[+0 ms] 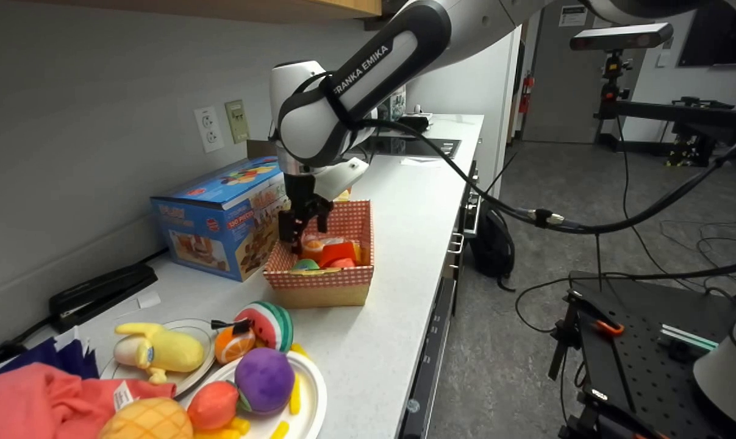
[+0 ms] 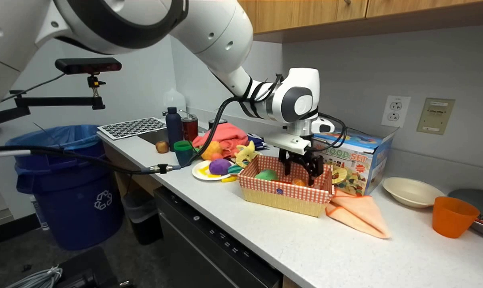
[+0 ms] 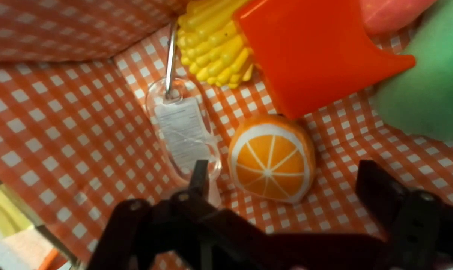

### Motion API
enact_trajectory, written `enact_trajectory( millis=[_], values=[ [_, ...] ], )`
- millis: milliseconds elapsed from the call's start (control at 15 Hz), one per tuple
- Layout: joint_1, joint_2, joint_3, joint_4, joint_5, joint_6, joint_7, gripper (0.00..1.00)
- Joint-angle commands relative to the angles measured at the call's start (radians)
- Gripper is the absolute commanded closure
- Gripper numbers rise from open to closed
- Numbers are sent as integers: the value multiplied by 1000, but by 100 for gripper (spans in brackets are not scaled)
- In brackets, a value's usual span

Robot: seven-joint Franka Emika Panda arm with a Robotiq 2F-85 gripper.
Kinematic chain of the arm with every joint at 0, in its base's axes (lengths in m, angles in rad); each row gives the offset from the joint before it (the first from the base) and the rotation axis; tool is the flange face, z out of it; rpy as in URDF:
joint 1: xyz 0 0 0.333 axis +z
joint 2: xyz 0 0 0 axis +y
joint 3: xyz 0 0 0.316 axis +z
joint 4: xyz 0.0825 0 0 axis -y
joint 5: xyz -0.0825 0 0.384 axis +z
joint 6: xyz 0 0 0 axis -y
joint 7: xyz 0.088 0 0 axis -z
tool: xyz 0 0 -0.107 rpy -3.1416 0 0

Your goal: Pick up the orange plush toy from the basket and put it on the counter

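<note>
Wrist view shows me the gripper (image 3: 283, 174) with its fingers wide apart, and the orange-slice plush toy (image 3: 269, 161) appears in the gap between them, lying inside the checkered basket (image 2: 285, 200). Just beside this toy I see a clear plastic tag (image 3: 183, 131) and a red plastic holder (image 3: 305, 56). In both exterior views the basket stands on the counter (image 2: 345, 256).

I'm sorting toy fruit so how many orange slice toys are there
2: one orange slice toy in the basket, another slice toy beside the watermelon toy. More may be hidden.
</note>
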Motion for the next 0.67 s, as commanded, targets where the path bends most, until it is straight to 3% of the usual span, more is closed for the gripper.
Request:
enact_trajectory(
  millis=[0,133,267,333,600],
  values=[
    [-1,65,5,97,27,-25,21,0],
    [-2,81,9,109,40,-23,27,0],
    [1,89,12,109,47,-18,31,8],
    [-1,92,16,107,55,-16,31,24],
    [-6,100,18,105,72,-13,33,51]
  ],
)
